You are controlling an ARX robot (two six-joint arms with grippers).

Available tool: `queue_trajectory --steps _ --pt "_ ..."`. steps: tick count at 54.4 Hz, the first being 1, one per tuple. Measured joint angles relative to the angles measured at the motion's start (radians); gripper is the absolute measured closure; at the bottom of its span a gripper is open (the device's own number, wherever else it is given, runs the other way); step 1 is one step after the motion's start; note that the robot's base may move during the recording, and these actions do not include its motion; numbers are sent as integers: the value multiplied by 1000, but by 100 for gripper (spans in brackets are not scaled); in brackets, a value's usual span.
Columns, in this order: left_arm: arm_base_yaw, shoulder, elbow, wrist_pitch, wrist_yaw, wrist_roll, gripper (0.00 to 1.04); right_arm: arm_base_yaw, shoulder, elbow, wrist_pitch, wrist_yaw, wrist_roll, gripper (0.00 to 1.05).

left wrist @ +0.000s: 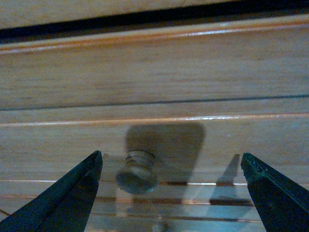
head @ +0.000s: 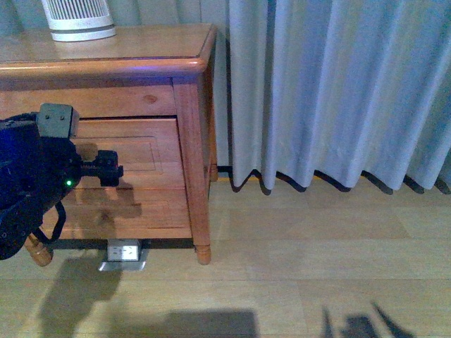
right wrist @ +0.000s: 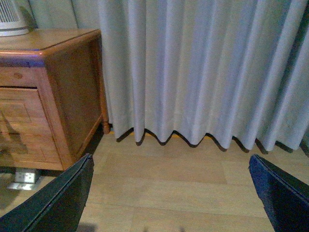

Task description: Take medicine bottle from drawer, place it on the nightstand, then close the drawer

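Observation:
The nightstand (head: 190,162) stands at the left, and its side shows in the right wrist view (right wrist: 72,96). The upper drawer front (head: 106,101) sits just under the top and looks closed. My left gripper (head: 116,171) is open and points at the drawer fronts. In the left wrist view its open jaws (left wrist: 171,153) stand wide on either side of a round wooden knob (left wrist: 136,173), not touching it; I cannot tell which drawer the knob belongs to. My right gripper (right wrist: 170,156) is open and empty above the floor. The medicine bottle is out of view.
A white-and-grey slatted device (head: 77,17) stands on the nightstand top. A grey curtain (head: 331,91) hangs to the right, down to the pale wood floor. A metal floor socket box (head: 125,253) lies under the nightstand's front.

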Motion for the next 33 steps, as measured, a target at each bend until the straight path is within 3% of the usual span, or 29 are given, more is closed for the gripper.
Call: queue_trajectory --steps 6,13,18,23,33 --pt "1 11 10 -10 -1 1 39 0 0 0 0 0 0 7" --pt "6 13 18 -20 -4 -3 49 0 0 0 0 0 0 7" --pt "10 16 19 -25 -1 -3 43 0 0 0 0 0 0 7" --pt "11 25 19 -25 -4 -3 47 0 0 0 0 0 0 7" --pt "24 27 19 -27 -8 -3 75 0 0 0 0 0 0 7"
